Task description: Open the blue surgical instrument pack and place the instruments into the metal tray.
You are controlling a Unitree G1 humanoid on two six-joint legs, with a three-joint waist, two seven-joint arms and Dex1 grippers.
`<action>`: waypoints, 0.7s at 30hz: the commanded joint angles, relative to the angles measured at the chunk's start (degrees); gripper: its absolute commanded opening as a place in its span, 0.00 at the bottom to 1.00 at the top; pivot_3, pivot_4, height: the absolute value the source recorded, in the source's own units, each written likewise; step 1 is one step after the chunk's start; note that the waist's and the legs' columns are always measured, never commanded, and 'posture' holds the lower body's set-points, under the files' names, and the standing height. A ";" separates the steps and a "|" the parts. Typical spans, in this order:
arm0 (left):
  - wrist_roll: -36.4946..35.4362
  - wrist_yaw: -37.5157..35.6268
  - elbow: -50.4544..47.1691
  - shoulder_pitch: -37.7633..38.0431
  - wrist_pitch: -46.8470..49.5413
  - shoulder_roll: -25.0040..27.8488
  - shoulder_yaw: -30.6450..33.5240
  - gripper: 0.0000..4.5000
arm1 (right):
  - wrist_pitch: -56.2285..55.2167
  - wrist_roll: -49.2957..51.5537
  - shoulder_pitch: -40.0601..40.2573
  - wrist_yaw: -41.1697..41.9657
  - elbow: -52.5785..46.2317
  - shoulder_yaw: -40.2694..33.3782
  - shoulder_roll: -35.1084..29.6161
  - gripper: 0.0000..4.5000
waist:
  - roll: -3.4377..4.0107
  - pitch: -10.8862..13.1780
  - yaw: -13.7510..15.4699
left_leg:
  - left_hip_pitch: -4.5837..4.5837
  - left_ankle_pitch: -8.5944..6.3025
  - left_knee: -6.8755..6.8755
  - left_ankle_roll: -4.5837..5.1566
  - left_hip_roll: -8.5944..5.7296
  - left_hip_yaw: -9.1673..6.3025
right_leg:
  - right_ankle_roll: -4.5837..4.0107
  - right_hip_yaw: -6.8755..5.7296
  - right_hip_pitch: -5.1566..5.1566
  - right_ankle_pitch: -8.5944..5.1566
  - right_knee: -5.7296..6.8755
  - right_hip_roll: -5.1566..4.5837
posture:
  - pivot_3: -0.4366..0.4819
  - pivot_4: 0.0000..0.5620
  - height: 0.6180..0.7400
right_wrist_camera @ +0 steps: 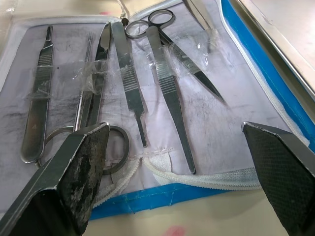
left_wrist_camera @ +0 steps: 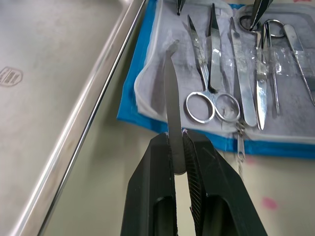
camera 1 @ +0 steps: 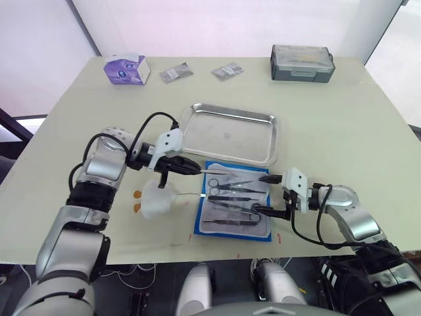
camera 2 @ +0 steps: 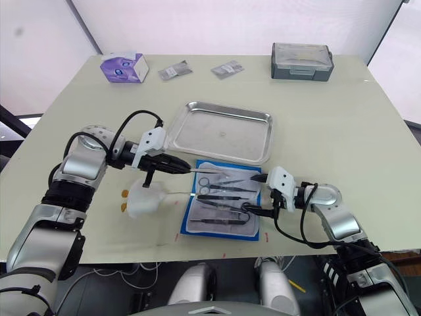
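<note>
Steel tray (camera 1: 227, 131) lies bare mid-table (camera 1: 342, 125), just beyond the opened blue pack (camera 1: 234, 201), where most instruments (right_wrist_camera: 142, 83) lie on the pale lining. Left gripper (left_wrist_camera: 178, 147) fingers pinch a slim steel tool (left_wrist_camera: 171, 103) at the pack's far left corner; next, carry it over the rim and release. Right gripper (right_wrist_camera: 177, 142) fingers spread wide above the pack.

I am seeing the blue surgical instrument pack (camera 1: 233, 210) lying open just in front of the metal tray (camera 1: 227, 131), the instruments (right_wrist_camera: 147, 83) resting side by side on its lining, with the tissue box (camera 1: 127, 68) sitting far back left and the lidded box (camera 1: 302, 62) far back right.
</note>
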 commanded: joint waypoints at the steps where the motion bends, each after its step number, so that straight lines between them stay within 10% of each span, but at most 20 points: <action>1: -2.40 0.02 -5.07 1.07 1.53 2.58 3.03 0.01 | 3.26 -5.01 2.86 -0.17 4.38 4.07 -1.38 1.00 | -0.01 0.00 -0.04 | 0.00 0.00 0.00 0.00 0.00 0.00 | 0.00 0.00 0.00 0.00 0.00 0.00 | 0.48 0.27 0.93; 12: -9.36 3.22 -15.03 7.22 9.70 7.92 10.81 0.01 | 2.78 -5.11 2.42 -0.17 5.00 4.62 -0.99 1.00 | -0.13 -0.08 -0.09 | 0.01 0.00 -0.03 0.00 0.02 0.00 | -0.01 -0.01 0.00 -0.01 -0.01 -0.01 | 0.48 0.27 0.93; 21: -12.19 25.01 -17.82 4.76 19.66 -0.70 17.55 0.01 | 2.76 -5.04 2.55 -0.19 4.70 4.75 -1.01 1.00 | -0.34 -0.22 -0.03 | 0.01 0.00 -0.02 0.00 0.03 -0.05 | 0.00 -0.06 0.03 0.00 -0.01 -0.02 | 0.48 0.27 0.93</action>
